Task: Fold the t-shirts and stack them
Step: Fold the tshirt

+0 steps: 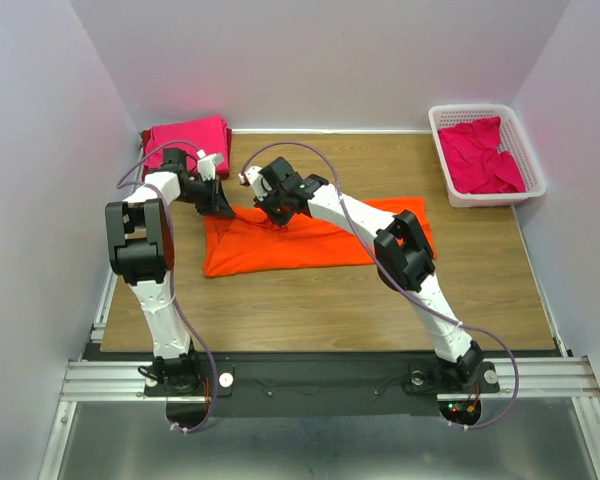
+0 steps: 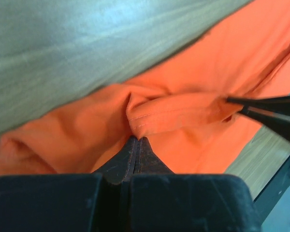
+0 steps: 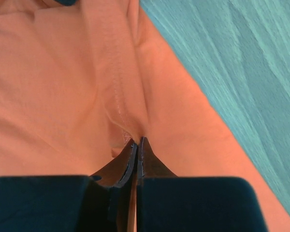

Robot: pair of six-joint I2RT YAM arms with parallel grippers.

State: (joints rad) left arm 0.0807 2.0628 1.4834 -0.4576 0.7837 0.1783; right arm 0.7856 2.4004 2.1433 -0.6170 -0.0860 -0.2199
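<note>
An orange t-shirt lies spread across the middle of the wooden table. My left gripper is shut on its far left edge, pinching the hem. My right gripper is shut on the same far edge a little to the right, with a fold of orange cloth caught at its fingertips. In the left wrist view the right gripper's fingers reach in from the right. A folded magenta-pink t-shirt sits at the back left. Crumpled magenta-pink t-shirts fill the basket.
The white lattice basket stands at the back right corner. Grey walls close in the table on three sides. Bare wood shows in front of the orange shirt. Both arms lean over the left half of the table.
</note>
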